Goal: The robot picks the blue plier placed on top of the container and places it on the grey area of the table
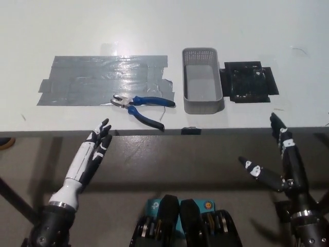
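Note:
The blue-handled plier [143,107] lies on the white table at the lower right edge of the grey taped area [105,80], its jaws on the tape and its handles pointing right toward the table's front edge. The grey mesh container [202,80] stands empty just right of it. My white left hand [90,156] hovers open below the table's front edge, left of the plier. My black right hand [280,159] is open at the lower right, below the table edge, with nothing in it.
A black square pad [250,82] lies right of the container. The table's front edge [164,133] runs across the picture above both hands. A small black tab [191,130] sits on that edge.

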You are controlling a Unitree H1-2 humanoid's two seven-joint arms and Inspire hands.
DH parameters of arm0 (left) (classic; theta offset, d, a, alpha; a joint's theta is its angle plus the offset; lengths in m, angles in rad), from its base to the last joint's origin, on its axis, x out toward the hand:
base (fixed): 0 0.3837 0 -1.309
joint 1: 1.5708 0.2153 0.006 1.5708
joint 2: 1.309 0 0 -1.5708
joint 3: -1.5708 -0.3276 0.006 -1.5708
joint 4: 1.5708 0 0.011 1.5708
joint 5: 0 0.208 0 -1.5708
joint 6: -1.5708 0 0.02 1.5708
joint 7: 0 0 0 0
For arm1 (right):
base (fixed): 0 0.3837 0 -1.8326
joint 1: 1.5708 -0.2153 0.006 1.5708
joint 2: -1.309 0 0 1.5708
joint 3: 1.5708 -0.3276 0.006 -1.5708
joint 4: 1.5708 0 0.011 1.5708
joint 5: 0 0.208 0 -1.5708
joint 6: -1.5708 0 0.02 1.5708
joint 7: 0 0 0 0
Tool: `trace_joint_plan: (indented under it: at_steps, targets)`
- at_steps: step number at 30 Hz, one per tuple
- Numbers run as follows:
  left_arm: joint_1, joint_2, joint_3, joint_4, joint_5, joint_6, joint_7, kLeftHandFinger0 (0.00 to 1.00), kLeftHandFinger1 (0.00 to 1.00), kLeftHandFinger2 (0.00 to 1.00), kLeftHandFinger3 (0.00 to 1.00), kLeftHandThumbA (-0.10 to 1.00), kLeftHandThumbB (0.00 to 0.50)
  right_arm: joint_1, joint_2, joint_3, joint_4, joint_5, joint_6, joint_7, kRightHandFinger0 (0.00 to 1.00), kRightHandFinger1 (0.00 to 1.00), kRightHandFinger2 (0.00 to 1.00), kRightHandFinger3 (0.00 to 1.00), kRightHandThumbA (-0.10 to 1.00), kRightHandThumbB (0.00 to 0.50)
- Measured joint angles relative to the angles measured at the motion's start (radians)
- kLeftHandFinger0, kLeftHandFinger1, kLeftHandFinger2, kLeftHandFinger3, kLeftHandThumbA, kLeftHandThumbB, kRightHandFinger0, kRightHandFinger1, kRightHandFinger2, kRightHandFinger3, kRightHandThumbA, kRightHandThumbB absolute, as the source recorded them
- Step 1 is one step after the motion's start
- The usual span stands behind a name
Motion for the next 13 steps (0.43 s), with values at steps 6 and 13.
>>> trace_joint_plan:
  at_steps: [6,13]
  targets:
    - [0.023,0.0,0.011,-0.033,-0.003,0.0,0.0,1.0,1.0,1.0,1.0,1.0,0.131,0.01,0.001,-0.002,0.008,0.036,-0.026,0.023,1.0,1.0,1.0,1.0,0.85,0.108]
    - [0.044,0.0,0.016,-0.054,-0.008,0.0,0.0,1.0,1.0,1.0,1.0,1.0,0.12,0.03,0.001,0.005,0.013,0.039,-0.039,0.031,1.0,1.0,1.0,1.0,0.86,0.135]
